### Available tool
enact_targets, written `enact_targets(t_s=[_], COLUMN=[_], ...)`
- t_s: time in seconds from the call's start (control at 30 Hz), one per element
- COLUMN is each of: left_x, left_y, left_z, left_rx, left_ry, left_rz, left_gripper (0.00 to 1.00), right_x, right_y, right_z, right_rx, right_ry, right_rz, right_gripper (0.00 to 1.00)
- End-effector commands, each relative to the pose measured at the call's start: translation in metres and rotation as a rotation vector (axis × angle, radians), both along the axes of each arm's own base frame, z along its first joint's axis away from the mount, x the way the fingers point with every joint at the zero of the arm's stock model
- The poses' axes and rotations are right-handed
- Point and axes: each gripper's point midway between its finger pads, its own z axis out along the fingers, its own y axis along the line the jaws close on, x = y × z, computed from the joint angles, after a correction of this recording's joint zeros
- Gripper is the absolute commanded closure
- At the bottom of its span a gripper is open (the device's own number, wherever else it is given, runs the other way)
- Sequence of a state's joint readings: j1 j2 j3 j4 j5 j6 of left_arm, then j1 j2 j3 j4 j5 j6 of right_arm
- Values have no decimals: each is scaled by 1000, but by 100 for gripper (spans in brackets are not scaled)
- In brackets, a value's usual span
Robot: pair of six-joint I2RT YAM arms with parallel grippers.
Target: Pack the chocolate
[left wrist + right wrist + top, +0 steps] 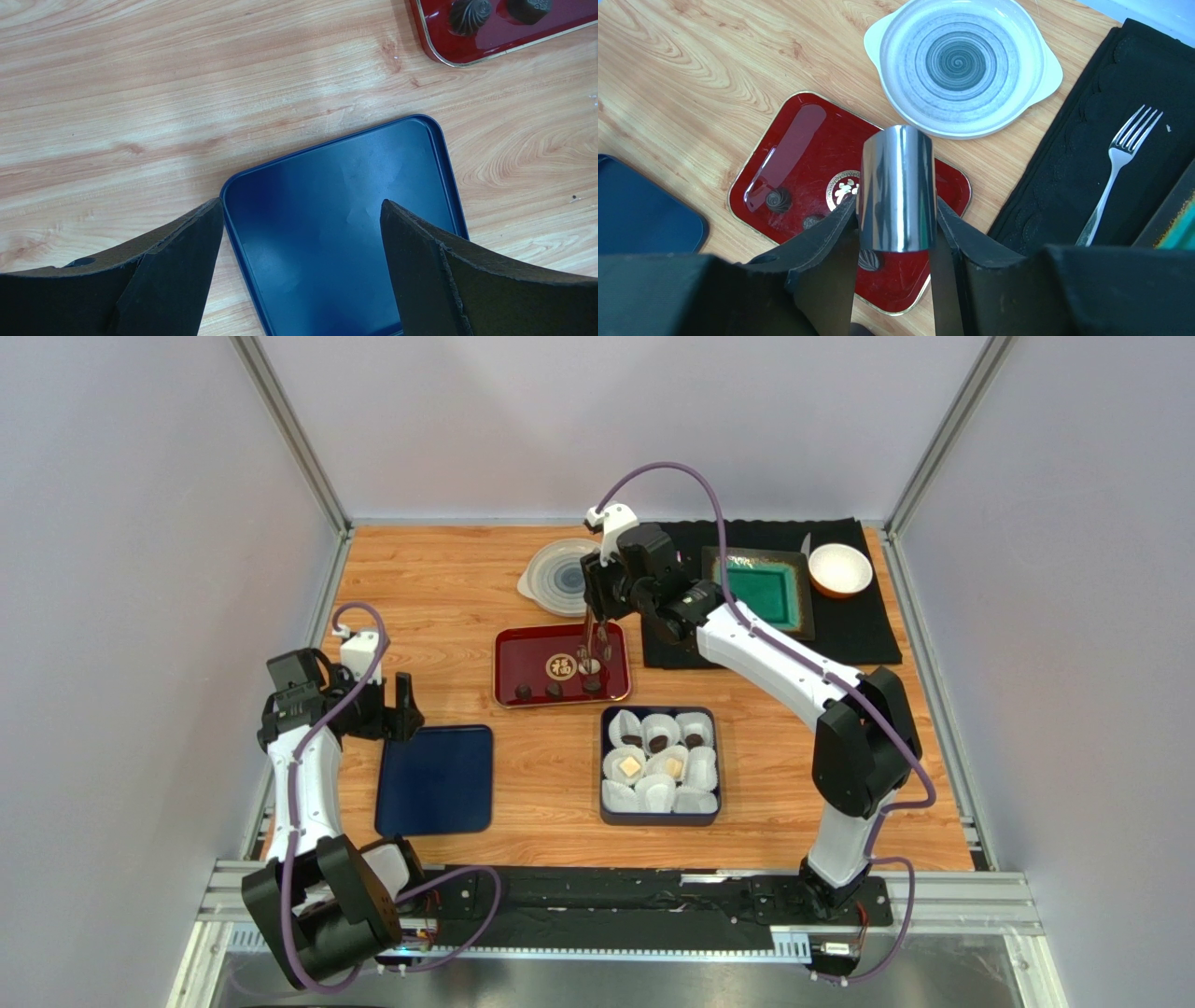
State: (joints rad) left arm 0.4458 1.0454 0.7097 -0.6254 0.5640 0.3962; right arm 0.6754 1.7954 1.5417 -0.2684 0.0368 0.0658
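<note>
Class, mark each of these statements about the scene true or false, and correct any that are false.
1. The right pincer grips metal tongs. True.
2. The fork lies on the red tray. False: it lies on the black mat.
3. The left pincer is open and holds nothing. True.
4. The spiral plate sits on the black mat. False: it sits on the wooden table, beside the mat.

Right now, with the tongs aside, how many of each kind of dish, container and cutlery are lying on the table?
trays: 3 (red tray, blue tray, green tray)
box: 1
plate: 1
bowl: 1
fork: 1
Total: 7
</note>
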Motion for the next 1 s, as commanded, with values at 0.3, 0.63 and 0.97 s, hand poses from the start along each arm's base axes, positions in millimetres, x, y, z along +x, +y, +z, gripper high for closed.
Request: enact_targets(t_s=[0.3, 0.63, 0.97], left_x=[5, 4, 5], left_y=[4, 4, 4], left_z=[9, 8, 8], left_rx=[14, 14, 16], left_ry=[-30, -28, -31], left_rz=[-8, -9, -10], left_gripper=[10, 10, 10], right_x=[1, 2, 4], right_y=[4, 13, 11], right_z=[31, 21, 4], right_rx=[53, 69, 38], right_ry=[-50, -19, 4], right_rz=[15, 38, 28], right_gripper=[59, 59, 59])
